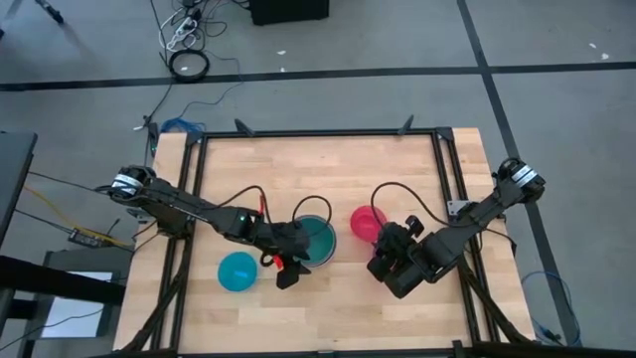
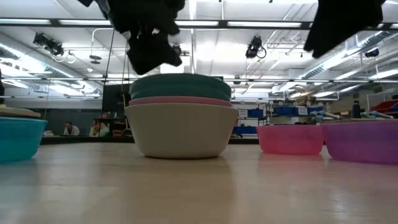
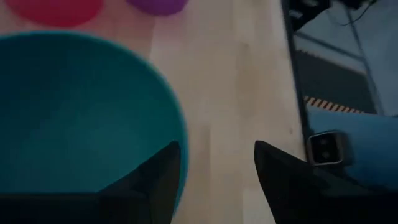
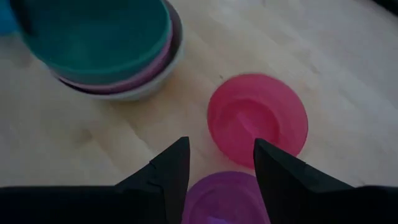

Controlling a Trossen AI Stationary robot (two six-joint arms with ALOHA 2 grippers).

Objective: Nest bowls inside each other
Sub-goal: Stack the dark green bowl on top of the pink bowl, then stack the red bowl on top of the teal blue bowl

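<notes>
A stack of three bowls stands mid-table: a teal-green bowl (image 2: pixel 180 84) in a pale pink one (image 2: pixel 180 100) in a grey-white one (image 2: pixel 180 130). Standing apart on the wood are a cyan bowl (image 1: pixel 238 270), a red-pink bowl (image 4: pixel 258 121) and a purple bowl (image 4: pixel 227 199). My left gripper (image 3: pixel 214 165) is open over the teal bowl's near rim (image 3: pixel 177 124), one finger above the rim and one outside it. My right gripper (image 4: pixel 221 162) hangs open above the purple bowl, which it hides in the high view.
The black table frame (image 1: pixel 445 169) runs along the right edge, with bare wood (image 1: pixel 318 169) toward the far side. Across the table, the room holds shelves and seated people (image 2: pixel 71 129).
</notes>
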